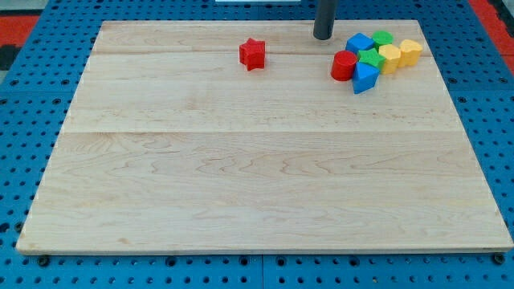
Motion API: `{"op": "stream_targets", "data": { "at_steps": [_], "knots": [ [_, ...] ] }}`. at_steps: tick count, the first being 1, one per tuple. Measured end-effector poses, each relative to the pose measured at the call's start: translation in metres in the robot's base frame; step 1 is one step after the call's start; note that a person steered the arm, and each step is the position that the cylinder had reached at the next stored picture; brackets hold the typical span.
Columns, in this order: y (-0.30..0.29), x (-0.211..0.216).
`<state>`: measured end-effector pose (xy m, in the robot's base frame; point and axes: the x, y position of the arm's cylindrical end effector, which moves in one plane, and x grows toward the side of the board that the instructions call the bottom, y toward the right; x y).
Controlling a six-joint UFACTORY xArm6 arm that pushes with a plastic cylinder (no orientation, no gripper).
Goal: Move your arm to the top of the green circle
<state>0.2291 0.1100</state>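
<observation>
The green circle (382,38) sits at the top of a tight cluster near the view's top right, partly hidden behind a blue block (359,42). My tip (323,36) rests on the board to the left of the cluster, about level with the green circle and apart from it, with the blue block between them. The rest of the cluster is a red cylinder (344,66), a green star (371,58), a second blue block (365,78), a yellow hexagonal block (389,58) and a yellow block (409,51).
A red star (252,54) lies alone to the left of my tip. The wooden board (257,185) lies on a blue perforated table. The board's top edge runs just above the tip and the cluster.
</observation>
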Motion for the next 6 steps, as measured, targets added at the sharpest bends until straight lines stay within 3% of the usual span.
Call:
{"op": "stream_targets", "data": {
  "at_steps": [1, 3, 6],
  "knots": [
    [0.003, -0.004],
    [0.068, -0.037],
    [0.083, -0.037]
  ]
}}
